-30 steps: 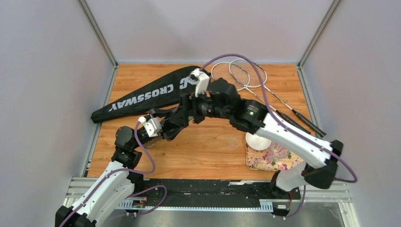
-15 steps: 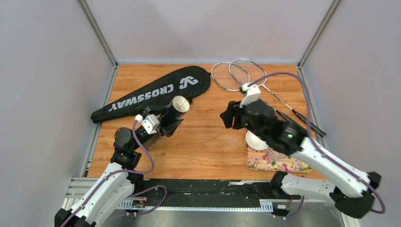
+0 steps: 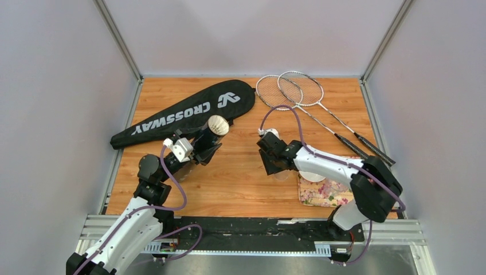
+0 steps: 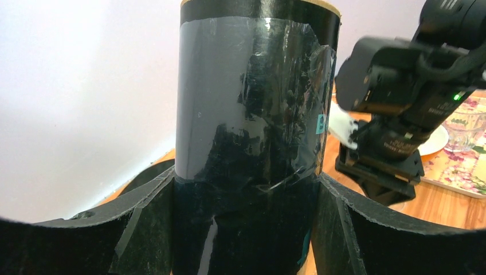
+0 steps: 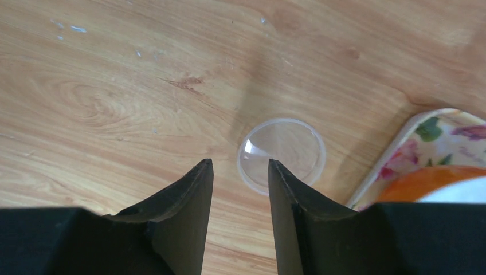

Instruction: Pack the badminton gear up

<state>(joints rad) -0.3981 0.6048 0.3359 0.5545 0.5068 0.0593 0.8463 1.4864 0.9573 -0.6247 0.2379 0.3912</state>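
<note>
Fingers [image 4: 367,229] of our left gripper [image 3: 203,146] clamp the tube [image 4: 252,103], tilted up off the table [image 3: 240,183] just beside the bag [image 3: 172,117], with white shuttlecock [image 3: 218,124] feathers at its mouth. Our right gripper [image 5: 240,172] hangs low, fingers [image 5: 183,200] a little apart and holding nothing, tips at a clear lid [image 5: 282,153] near the tray [image 5: 401,143]. Both rackets [image 3: 289,91] lie far right.

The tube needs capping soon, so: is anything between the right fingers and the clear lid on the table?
Nothing visible. The right fingers hang open right over the lid, which lies flat on the bare table. The tray sits apart to one side, off the path.
</note>
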